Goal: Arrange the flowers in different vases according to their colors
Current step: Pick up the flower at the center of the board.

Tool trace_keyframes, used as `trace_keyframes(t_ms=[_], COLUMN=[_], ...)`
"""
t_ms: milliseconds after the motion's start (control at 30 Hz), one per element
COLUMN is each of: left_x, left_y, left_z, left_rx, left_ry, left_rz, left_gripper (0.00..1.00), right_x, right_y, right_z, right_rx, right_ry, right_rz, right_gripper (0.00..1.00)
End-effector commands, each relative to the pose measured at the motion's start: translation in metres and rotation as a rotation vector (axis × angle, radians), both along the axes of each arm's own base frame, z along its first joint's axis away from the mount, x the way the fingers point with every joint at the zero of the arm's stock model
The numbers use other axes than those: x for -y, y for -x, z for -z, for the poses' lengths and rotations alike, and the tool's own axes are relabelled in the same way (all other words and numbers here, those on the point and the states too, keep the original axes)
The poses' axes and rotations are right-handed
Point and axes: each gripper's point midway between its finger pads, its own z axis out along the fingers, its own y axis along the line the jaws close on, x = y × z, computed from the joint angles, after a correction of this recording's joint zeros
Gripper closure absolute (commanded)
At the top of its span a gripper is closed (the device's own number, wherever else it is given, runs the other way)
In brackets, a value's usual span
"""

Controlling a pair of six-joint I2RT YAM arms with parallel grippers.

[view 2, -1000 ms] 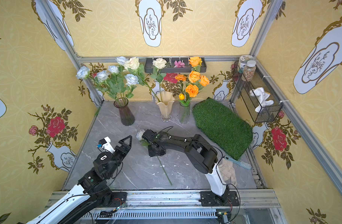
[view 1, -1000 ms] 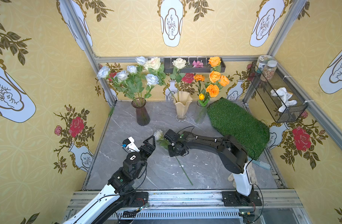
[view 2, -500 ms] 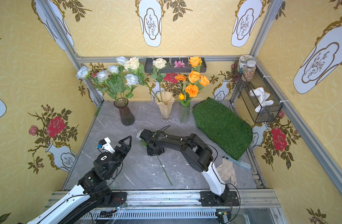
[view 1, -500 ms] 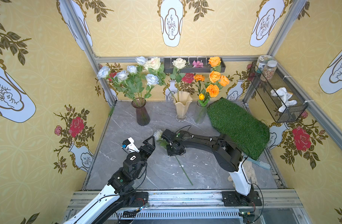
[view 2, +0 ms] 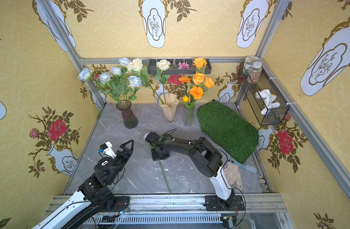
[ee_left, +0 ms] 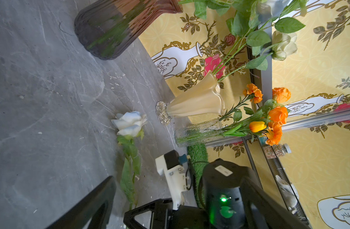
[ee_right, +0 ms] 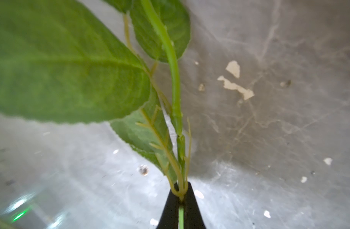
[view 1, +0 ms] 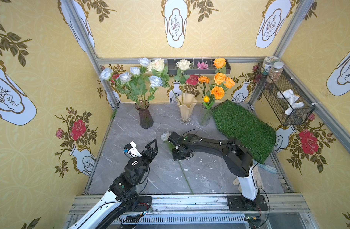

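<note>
A pale white rose (view 1: 165, 136) lies on the marble table, its stem (view 1: 187, 178) running toward the front edge. My right gripper (ee_right: 181, 195) is shut on that stem just below the leaves. In both top views the right wrist (view 1: 180, 150) covers the grip. My left gripper (view 1: 142, 143) hovers open and empty, just left of the rose (ee_left: 130, 123). At the back stand the purple-brown vase (view 1: 145, 117) with pale blue-white roses (view 1: 130, 77), the cream vase (view 1: 186, 111) with cream roses (view 1: 183, 64), and the clear vase (view 1: 205, 116) with orange flowers (view 1: 219, 78).
A green grass mat (view 1: 243, 126) leans at the back right. A wire basket (view 1: 285, 99) hangs on the right wall and a black tray (view 1: 198, 68) with pink blossoms on the back wall. A brush (view 1: 267, 168) and a cloth (view 1: 257, 178) lie beside the right arm's base.
My right gripper has closed on the stem. The left arm has stayed still and open.
</note>
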Motion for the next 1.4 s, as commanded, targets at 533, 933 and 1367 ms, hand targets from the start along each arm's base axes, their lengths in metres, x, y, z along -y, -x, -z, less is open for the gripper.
trace_keyframes(t_ms=[533,933,1367], left_x=[0.085,0.080,0.085], left_y=[-0.022,-0.031,-0.023], left_z=[0.001,0.020,0.031], left_rx=[-0.054,-0.365,-0.398], left_ry=[0.027,0.011,-0.050], left_rz=[0.379,0.541,0.601], left_gripper=[0.20,0.49,0.58], right_x=[-0.029,-0.028,-0.028], right_y=[-0.003,-0.003,0.002], right_z=[-0.086,-0.090,-0.099], right_rx=[-0.005,0.020,0.016], right_ry=[-0.676,-0.682,-0.737], right_rz=[-0.166,-0.181,-0.198], right_gripper=[1.00,1.00,1.00])
